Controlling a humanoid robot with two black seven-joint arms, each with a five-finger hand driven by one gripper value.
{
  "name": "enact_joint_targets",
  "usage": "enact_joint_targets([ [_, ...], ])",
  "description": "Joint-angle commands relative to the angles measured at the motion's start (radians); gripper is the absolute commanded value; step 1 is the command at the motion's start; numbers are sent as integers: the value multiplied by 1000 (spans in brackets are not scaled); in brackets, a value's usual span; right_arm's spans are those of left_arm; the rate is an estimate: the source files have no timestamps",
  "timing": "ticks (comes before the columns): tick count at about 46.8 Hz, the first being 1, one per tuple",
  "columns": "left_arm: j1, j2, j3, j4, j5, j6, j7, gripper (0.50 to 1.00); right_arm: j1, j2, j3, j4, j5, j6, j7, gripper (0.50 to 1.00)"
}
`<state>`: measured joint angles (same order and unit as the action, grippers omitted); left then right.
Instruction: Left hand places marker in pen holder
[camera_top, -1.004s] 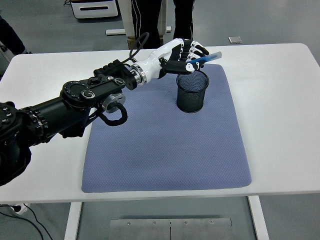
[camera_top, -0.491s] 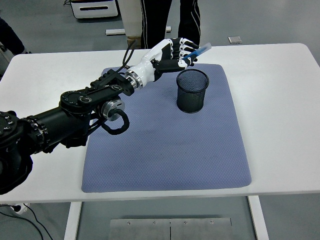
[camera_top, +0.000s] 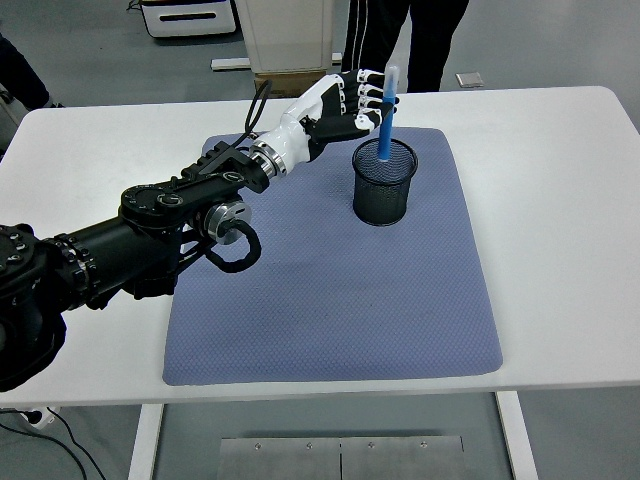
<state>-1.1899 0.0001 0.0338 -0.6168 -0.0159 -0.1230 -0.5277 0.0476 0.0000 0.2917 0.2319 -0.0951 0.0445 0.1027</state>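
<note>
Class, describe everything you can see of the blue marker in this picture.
The marker is a slim blue stick with a paler top end. It stands almost upright, its lower end dipped into the open mouth of the black mesh pen holder on the blue mat. The left hand grips its upper part; its tip inside is hard to make out.

Even, bright overhead light floods my white surface (camera_top: 560, 200); shadows under my arm and the mesh holder (camera_top: 384, 182) stay faint. Everything is sharp, with no glare.
</note>
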Motion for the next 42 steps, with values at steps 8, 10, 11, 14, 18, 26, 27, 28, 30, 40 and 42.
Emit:
enact_joint_targets([
  [8, 9, 0, 0, -6, 2, 0, -1, 604, 0, 0, 0, 0, 0, 0, 0, 1000],
  [10, 10, 0, 0, -6, 1, 2, -3, 604, 0, 0, 0, 0, 0, 0, 0, 1000],
  [11, 10, 0, 1, -6, 2, 2, -3, 604, 0, 0, 0, 0, 0, 0, 0, 1000],
  [14, 10, 0, 0, -6, 2, 2, -3, 604, 0, 0, 0, 0, 0, 0, 0, 1000],
  [18, 4, 0, -5, -6, 1, 0, -1, 631, 0, 0, 0, 0, 0, 0, 0, 1000],
  [26, -8, 0, -51, -4, 1, 2, -1, 1000, 0, 0, 0, 0, 0, 0, 0, 1000],
  [27, -11, 0, -52, -4, 1, 3, -1, 1000, 0, 0, 0, 0, 0, 0, 0, 1000],
  [28, -13, 0, -52, -4, 1, 3, -1, 1000, 0, 0, 0, 0, 0, 0, 0, 1000],
  [30, -14, 0, -54, -3, -1, 3, -1, 1000, 0, 0, 0, 0, 0, 0, 0, 1000],
  [40, -20, 0, -54, 5, 13, 3, 0, 1000, 0, 0, 0, 1, 0, 0, 0, 1000],
  [42, -20, 6, -54, 9, 17, 6, 0, 1000, 0, 0, 1, 0, 0, 0, 0, 1000],
])
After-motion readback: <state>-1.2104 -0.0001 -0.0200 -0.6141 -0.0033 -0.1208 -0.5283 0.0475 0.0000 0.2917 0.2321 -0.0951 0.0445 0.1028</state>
